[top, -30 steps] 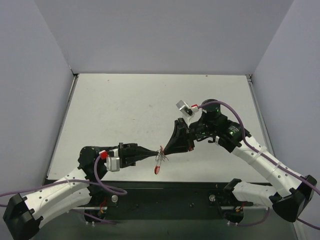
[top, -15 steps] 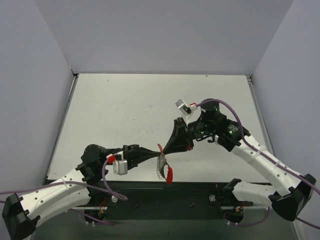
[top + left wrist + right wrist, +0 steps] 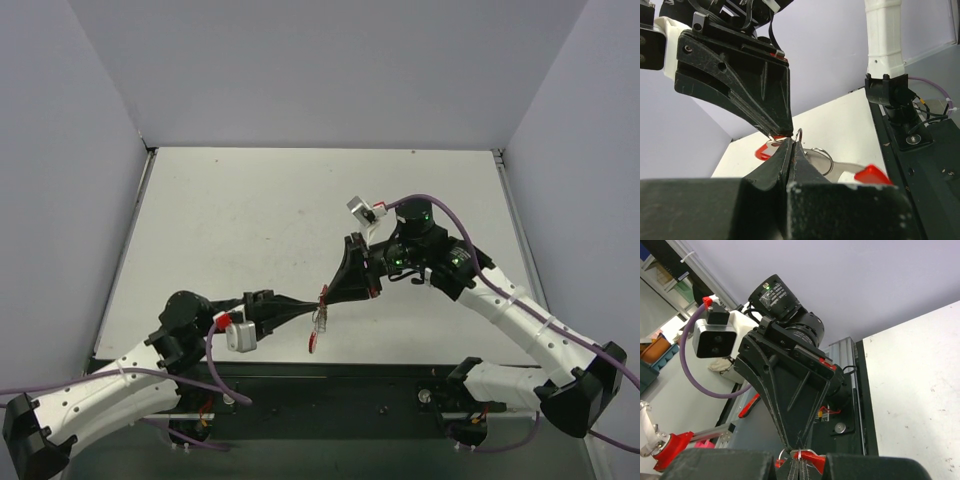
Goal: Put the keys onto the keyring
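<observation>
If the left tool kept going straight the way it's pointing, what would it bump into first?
The right tool, most likely. The left tool points straight at its tip, and the two tips almost meet, right where the keyring hangs. Whether the tips touch, I cannot tell.

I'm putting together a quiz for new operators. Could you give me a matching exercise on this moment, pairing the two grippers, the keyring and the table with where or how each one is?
Things:
1. left gripper
2. right gripper
3. keyring
4. table

Place or state:
A. white, beneath both arms
B. shut, reaching in from the right
C. dangling where the fingertips meet, off the surface
D. shut, reaching in from the left

Pairs: 1-D, 2-B, 3-C, 4-A
</observation>
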You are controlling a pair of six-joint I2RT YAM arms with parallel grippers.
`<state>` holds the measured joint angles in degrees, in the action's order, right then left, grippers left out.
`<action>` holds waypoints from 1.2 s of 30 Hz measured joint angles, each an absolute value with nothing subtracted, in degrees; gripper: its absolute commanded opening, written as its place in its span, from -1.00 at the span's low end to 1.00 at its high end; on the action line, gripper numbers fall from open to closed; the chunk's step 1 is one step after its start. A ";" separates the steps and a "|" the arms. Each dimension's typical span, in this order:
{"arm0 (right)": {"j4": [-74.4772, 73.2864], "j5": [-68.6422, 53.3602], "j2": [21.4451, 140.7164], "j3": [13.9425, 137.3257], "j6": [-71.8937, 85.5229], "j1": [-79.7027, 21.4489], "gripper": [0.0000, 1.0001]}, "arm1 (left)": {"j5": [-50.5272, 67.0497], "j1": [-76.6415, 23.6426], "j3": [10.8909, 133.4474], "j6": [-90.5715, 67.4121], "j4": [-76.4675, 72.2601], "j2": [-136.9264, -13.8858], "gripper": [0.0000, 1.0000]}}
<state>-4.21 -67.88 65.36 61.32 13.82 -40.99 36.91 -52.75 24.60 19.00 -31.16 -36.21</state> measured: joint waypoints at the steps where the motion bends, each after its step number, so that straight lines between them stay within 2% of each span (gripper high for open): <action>1: -4.23 -67.53 65.39 61.32 13.85 -40.88 -1.00 | 36.91 -52.80 24.60 19.00 -30.79 -35.99 -1.00; 19: -4.99 -62.83 65.47 56.66 13.87 -30.13 -1.00 | 28.97 -52.80 28.49 20.10 -4.84 -26.50 -1.00; 25: -4.97 -62.63 65.45 56.66 13.87 -30.09 -1.00 | 27.64 -52.80 27.59 18.72 -6.70 -27.18 -1.00; 36: -5.06 -61.47 64.58 53.80 13.87 -28.75 -1.00 | 27.05 -52.82 19.20 14.00 -21.76 -40.60 -1.00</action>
<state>-5.06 -61.47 64.58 53.80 13.87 -28.75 27.05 -52.82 19.20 14.00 -21.76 -40.60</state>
